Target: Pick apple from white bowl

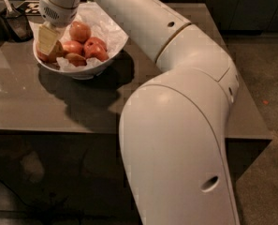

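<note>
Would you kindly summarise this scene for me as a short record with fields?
tool: low at the left side of the white bowl, among the apples
white bowl: on the table, far left part, lined with crumpled white paper
apples: several reddish ones inside the bowl
table: glossy brown top
arm: reaches across the table to the bowl

Likely a kitchen or break room (home or office, cannot tell); a glossy grey-brown tabletop [31, 102] carries a white bowl [116, 45] of red apples [95, 48] beside a dark utensil container [15, 26]; dark cabinet fronts [251, 6] stand behind; the end effector [47, 41] hangs over the bowl's left side.
</note>
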Robot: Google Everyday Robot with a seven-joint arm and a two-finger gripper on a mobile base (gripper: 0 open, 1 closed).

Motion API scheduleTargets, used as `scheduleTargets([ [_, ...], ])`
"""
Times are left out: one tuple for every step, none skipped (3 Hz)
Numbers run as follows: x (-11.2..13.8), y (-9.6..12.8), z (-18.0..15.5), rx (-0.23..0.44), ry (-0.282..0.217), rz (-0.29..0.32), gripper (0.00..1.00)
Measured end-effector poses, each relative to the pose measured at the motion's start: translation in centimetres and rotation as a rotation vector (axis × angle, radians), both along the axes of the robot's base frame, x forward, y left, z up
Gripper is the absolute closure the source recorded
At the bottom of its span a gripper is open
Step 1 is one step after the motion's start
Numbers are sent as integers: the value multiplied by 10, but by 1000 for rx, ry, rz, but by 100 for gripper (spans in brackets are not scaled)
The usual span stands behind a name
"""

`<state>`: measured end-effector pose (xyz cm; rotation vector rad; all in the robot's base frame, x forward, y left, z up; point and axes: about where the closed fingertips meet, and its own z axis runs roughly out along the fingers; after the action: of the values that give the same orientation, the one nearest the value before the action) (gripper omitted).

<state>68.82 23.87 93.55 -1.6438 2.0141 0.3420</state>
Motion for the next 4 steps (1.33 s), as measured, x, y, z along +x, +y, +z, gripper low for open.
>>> scheduleTargets([
  [-13, 3, 28, 12, -69, -17, 100],
  [-23, 0, 52, 12, -126, -32, 100],
  [-23, 0, 53, 12, -128, -32, 82],
  [-23, 0, 53, 12, -128, -32, 57],
])
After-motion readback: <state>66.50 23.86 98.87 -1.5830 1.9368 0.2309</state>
